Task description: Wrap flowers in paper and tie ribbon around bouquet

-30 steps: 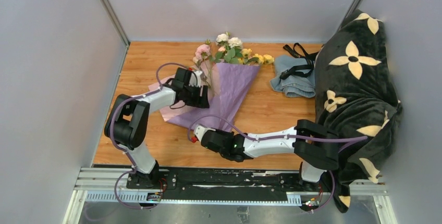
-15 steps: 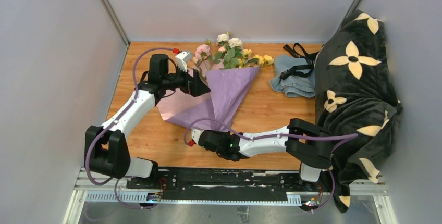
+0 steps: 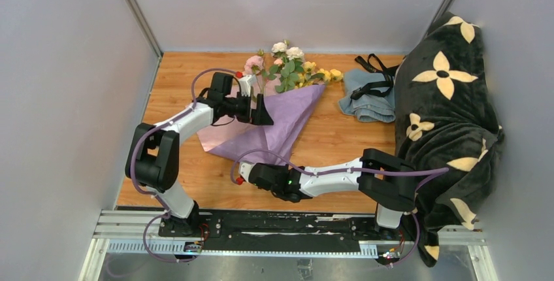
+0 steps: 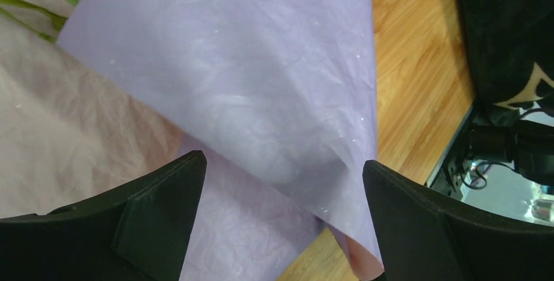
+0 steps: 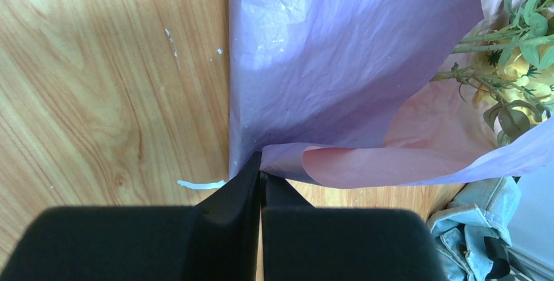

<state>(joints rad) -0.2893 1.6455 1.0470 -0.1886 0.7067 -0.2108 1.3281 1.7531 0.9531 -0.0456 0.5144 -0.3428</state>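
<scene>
Left arm (image 3: pixel 189 121): rises from its base at the near left. The elbow is folded out to the left and the forearm angles away toward the far centre. The left gripper (image 3: pixel 260 110) points right, and its jaws stand wide apart, as the left wrist view (image 4: pixel 281 170) also shows.

Right arm (image 3: pixel 333 173): elbow is bent at the near right and the forearm lies low, stretched leftward. The right gripper (image 3: pixel 243 173) has its fingers (image 5: pixel 228 222) pressed together, pinching the tip of the paper (image 5: pixel 340 52).
</scene>
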